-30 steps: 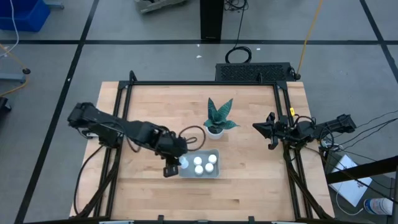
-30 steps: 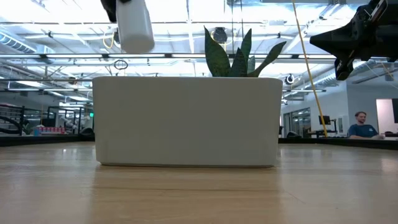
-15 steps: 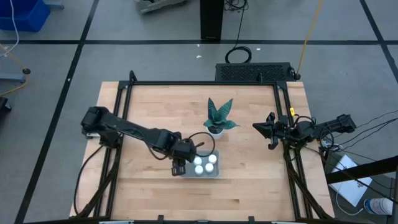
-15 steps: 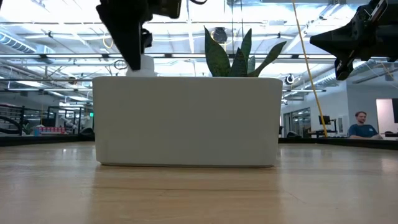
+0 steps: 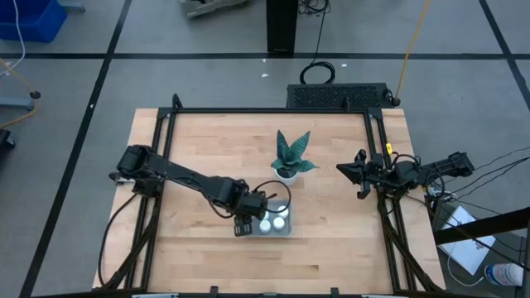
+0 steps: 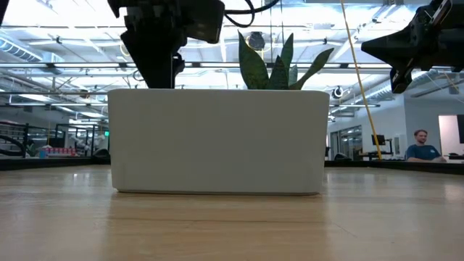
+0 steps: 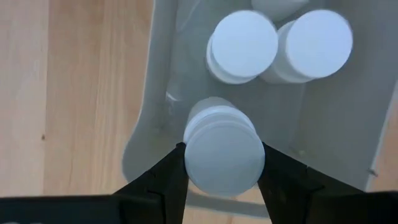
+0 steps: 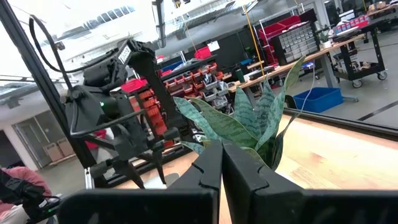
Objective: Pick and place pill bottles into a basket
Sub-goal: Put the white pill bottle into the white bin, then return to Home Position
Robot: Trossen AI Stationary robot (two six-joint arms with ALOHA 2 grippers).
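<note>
The light grey-blue basket (image 5: 287,231) lies on the table in front of the potted plant (image 5: 290,156); in the low view its near wall (image 6: 217,141) fills the middle. Four white pill bottles (image 7: 244,43) stand upright in it. My left gripper (image 5: 247,222) reaches down into the basket's left end, shut on another white pill bottle (image 7: 224,155). My right gripper (image 5: 341,168) hangs shut and empty above the table's right side, right of the plant. My left gripper pinches the pill bottle between its two fingers (image 7: 171,177), one on each side of the bottle just below the cap (image 7: 261,163). The fingers come from above, pointing down. The bottle is upright inside the basket; whether it stands on the floor I cannot tell.
The plant's leaves (image 6: 279,61) rise just behind the basket. A black frame (image 5: 265,110) runs round the table's far and side edges. Bare wood (image 5: 331,248) lies around the basket. A person (image 6: 419,145) sits far back in the room.
My left gripper has gone toward the table's right edge and down with the pill bottle, from above the basket's left end to inside it. In the low view the bottle has dropped from well above the rim to behind the basket's wall.
</note>
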